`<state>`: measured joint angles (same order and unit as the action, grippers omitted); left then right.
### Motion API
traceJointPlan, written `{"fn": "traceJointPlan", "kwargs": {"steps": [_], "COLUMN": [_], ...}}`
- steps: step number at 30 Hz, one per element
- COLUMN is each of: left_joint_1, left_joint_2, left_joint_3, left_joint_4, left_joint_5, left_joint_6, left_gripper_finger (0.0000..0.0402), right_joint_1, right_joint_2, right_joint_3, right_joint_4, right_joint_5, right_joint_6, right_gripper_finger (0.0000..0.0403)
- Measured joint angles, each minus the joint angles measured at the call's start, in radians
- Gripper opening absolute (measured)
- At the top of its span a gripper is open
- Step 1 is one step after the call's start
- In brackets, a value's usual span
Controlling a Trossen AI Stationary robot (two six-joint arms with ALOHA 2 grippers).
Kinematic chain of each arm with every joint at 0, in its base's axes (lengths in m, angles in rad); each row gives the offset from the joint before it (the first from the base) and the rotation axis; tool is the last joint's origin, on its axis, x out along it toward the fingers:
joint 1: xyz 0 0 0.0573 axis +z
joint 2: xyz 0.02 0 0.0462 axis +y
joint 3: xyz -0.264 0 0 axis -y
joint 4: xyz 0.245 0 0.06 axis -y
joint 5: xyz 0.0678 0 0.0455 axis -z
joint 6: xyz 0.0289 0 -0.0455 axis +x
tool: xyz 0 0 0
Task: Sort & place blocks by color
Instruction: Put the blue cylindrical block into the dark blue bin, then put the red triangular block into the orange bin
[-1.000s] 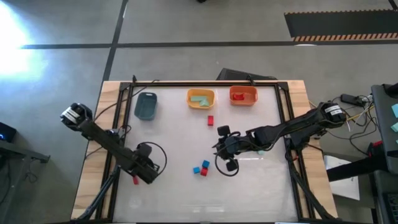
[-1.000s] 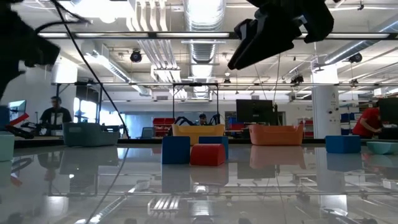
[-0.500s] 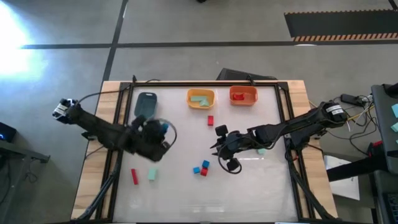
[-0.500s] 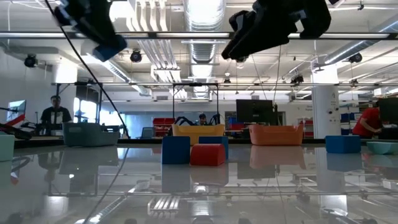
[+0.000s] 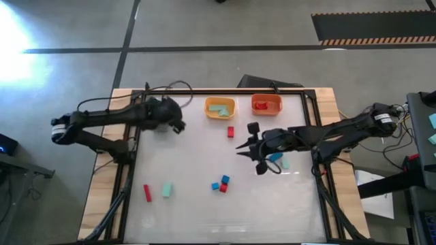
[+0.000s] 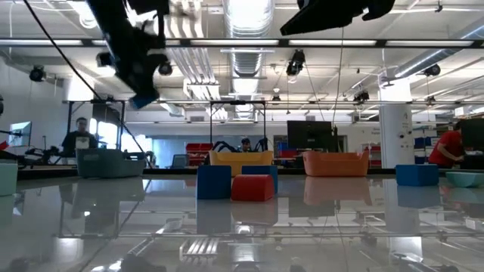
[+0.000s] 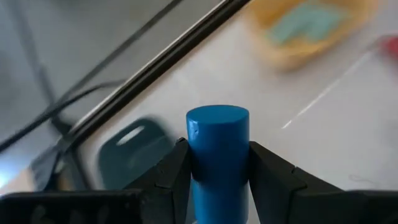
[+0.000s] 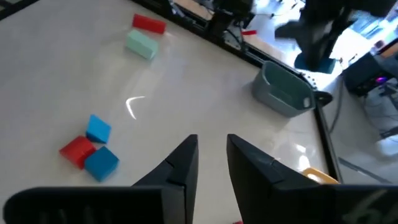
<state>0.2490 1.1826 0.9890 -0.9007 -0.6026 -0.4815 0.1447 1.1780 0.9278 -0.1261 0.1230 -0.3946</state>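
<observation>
My left gripper hangs over the grey bin at the far left and is shut on a bright blue cylinder. My right gripper hovers open above mid-table, touching nothing; a red block lies farther off. Two blue blocks and a red one lie clustered near the table's middle. A red bar and a teal block lie near the left. A teal block lies under the right arm. My left gripper pinches the blue cylinder by its curved side between the two fingers, one finger on each flank. The cylinder's flat end sticks out past the fingertips. It is lifted clear, above the grey bin.
The yellow bin holds teal blocks, and the orange bin holds red ones; both stand along the far edge. A black frame rail borders the table. Cables loop near the left arm. People show in the room beyond.
My left gripper has lifted from the near left, beside the red bar, and travelled toward the far edge with the blue cylinder, until it hangs over the grey bin. My right gripper has risen and drifted a little toward the far right.
</observation>
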Motion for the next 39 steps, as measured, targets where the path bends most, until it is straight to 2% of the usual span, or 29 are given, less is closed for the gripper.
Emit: {"fn": "traceJointPlan", "kwargs": {"steps": [5,10,14,20,24,26,30,34,39], "left_joint_1": [0.212,0.332,0.365,0.368,0.368,0.358,0.288,0.136,-0.076], "left_joint_2": [0.054,0.127,0.176,0.222,0.227,0.218,0.161,0.082,0.033], "left_joint_3": [-0.087,-0.122,-0.123,-0.126,-0.125,-0.118,-0.082,-0.074,-0.075], "left_joint_4": [0.033,0.112,0.108,0.107,0.107,0.084,0.005,0.0,0.005], "left_joint_5": [0.023,0.08,0.084,0.085,0.085,0.092,0.172,0.247,0.295], "left_joint_6": [0.044,0.126,0.127,0.125,0.123,0.12,0.031,-0.058,-0.168], "left_gripper_finger": [0.0112,0.0112,0.0118,0.0186,0.0198,0.0199,0.0201,0.0201,0.0202], "right_joint_1": [-0.034,-0.047,-0.048,-0.056,-0.077,-0.091,-0.125,-0.171,-0.238], "right_joint_2": [-0.058,-0.097,-0.117,-0.125,-0.125,-0.125,-0.122,-0.114,-0.088], "right_joint_3": [-0.043,-0.093,-0.112,-0.115,-0.115,-0.115,-0.115,-0.118,-0.119], "right_joint_4": [0.014,0.042,0.049,0.058,0.058,0.058,0.077,0.122,0.17], "right_joint_5": [0.0,0.0,0.0,0.0,0.001,0.001,0.0,-0.016,-0.145], "right_joint_6": [0.008,0.017,0.018,0.01,0.003,0.003,-0.006,-0.033,-0.006], "right_gripper_finger": [0.0064,0.0059,0.0059,0.0059,0.0059,0.0059,0.0059,0.0059,0.0059]}}
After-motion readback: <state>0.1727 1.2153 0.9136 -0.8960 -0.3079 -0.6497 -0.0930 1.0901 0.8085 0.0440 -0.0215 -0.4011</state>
